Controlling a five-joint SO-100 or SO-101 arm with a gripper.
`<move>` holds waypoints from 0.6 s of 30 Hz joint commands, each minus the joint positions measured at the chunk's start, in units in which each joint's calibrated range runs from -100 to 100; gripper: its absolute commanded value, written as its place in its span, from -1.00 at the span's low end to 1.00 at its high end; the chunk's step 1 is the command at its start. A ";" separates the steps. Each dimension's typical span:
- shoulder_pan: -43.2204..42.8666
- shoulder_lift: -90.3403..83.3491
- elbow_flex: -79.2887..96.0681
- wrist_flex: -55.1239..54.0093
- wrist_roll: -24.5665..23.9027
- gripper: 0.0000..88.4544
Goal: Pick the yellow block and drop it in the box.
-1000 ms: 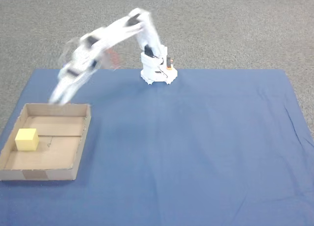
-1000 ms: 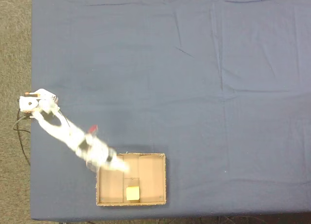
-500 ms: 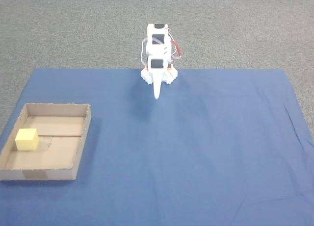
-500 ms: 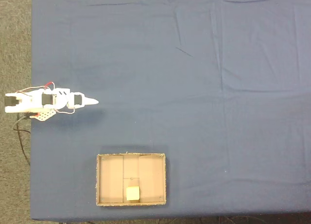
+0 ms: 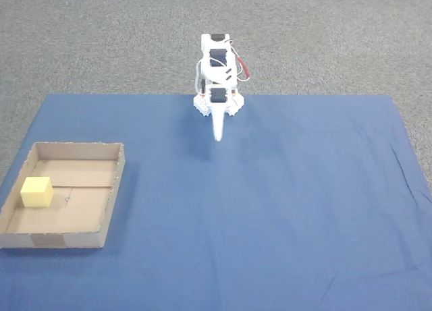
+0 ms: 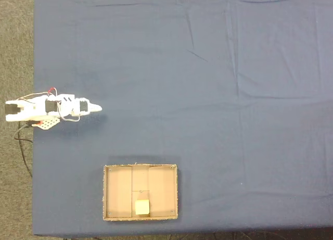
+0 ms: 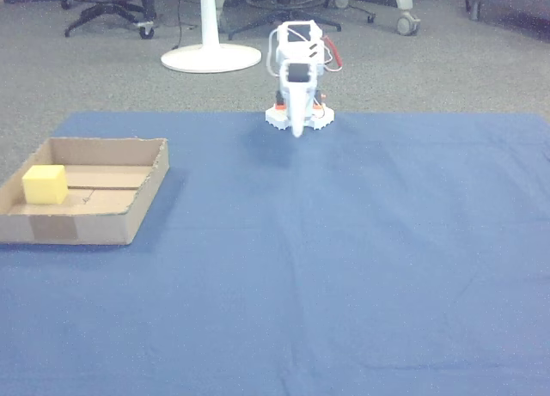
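Note:
The yellow block [image 5: 36,191] lies inside the box [image 5: 111,196], near its left wall; from above the yellow block [image 6: 141,207] sits at the box's [image 6: 174,192] lower edge, and in the other view the yellow block [image 7: 45,184] rests in the box [image 7: 137,209] at the left. My white arm is folded back over its base. The gripper [image 5: 217,137] points down toward the blue cloth, shut and holding nothing. From above the gripper [image 6: 99,108] lies far from the box, and the gripper [image 7: 296,131] hangs just in front of the base.
A blue cloth [image 5: 270,210] covers the work area on grey carpet. Wide bare cloth lies to the right of the box. In the other view a white stand base [image 7: 210,57] and chair legs [image 7: 103,14] stand behind the arm.
The arm swung away from over the box's far wall and folded back at its base one second ago; since half a second ago it barely moved. The block stays in the box.

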 commanded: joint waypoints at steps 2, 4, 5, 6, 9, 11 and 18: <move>0.59 -0.19 0.89 0.11 -0.78 -1.00; 0.75 -0.19 0.89 0.11 -3.47 -1.00; 0.75 -0.19 0.89 0.11 -3.61 -1.00; 0.75 -0.19 0.89 0.11 -3.32 -1.00; 0.75 -0.19 0.89 0.11 -2.64 -1.00; 0.75 -0.19 0.89 0.11 -2.39 -1.00; 0.67 -0.19 0.89 0.11 -2.34 -1.00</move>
